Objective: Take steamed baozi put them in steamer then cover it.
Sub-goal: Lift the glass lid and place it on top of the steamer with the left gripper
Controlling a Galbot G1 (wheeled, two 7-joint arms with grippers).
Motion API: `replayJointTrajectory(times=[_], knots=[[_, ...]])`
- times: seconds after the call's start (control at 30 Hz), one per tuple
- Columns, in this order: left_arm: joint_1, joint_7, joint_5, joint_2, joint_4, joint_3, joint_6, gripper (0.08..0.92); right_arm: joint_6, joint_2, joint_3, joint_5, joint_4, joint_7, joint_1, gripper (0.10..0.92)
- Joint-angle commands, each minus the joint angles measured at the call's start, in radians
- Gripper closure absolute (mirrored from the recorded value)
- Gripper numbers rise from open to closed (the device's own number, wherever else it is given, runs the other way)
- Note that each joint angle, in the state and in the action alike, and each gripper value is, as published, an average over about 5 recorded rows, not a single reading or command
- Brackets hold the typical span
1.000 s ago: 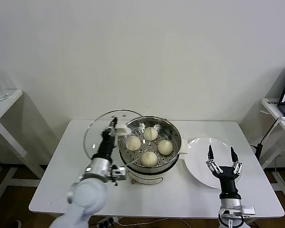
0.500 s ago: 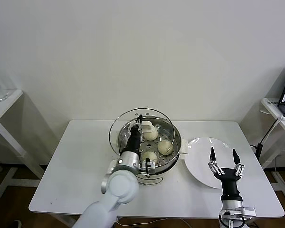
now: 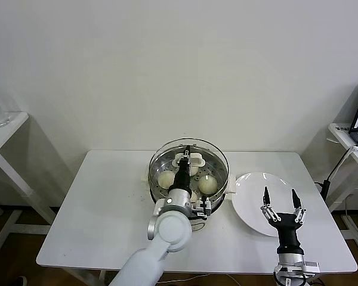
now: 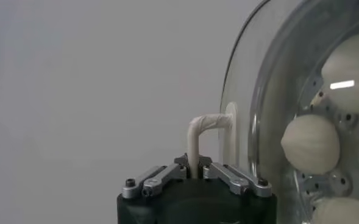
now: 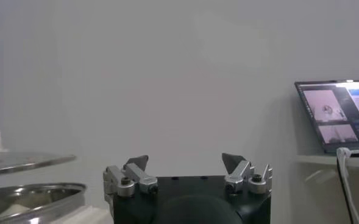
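- Head view: steamer (image 3: 218, 192) stands mid-table (image 3: 95, 208), shiny pot on a white base with side handles.
- The cover (image 3: 213, 152) is held over the steamer, its metal rim clearly above the pot's rim; it is not yet seated.
- Left gripper (image 3: 185, 161) is above the steamer's centre, fingers clenched on the cover's cream-white handle (image 3: 196, 159).
- Steamed baozi (image 3: 208, 184) show through the glass inside the steamer; three are plainly seen, and a fourth is mostly hidden behind the arm.
- White plate (image 3: 250, 196) lies just beside the steamer, on its right.
- Right gripper (image 3: 281, 199) hovers over the near part of the plate, well apart from the steamer, fingers spread wide, grasping nothing.
- Left wrist view: left gripper's fingers (image 4: 228, 176) pinch the thin curved handle of the cover; glass and metal rim sit close behind it, with baozi and the perforated floor visible through the glass.
- Right wrist view: right gripper's fingers (image 5: 235, 162) stand apart and bare; the steamer's rim (image 5: 39, 193) shows at the edge with the cover above it; a laptop (image 5: 341, 115) sits on a side table far from the steamer.
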Motion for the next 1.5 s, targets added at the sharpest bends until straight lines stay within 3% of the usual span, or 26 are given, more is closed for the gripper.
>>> replayJointTrajectory(times=[0.03,1.5], knots=[[-0.005,0.004,0.075,-0.049,0.05,0.006,0.007,0.802,0.001,0.0,0.001,-0.007,-0.003,0.0,0.0,0.203],[0.038,-0.003,0.096,-0.07,0.093,-0.031,-0.021,0.802,0.014,0.003,-0.006,-0.037,-0.017,0.0,0.008,0.203]])
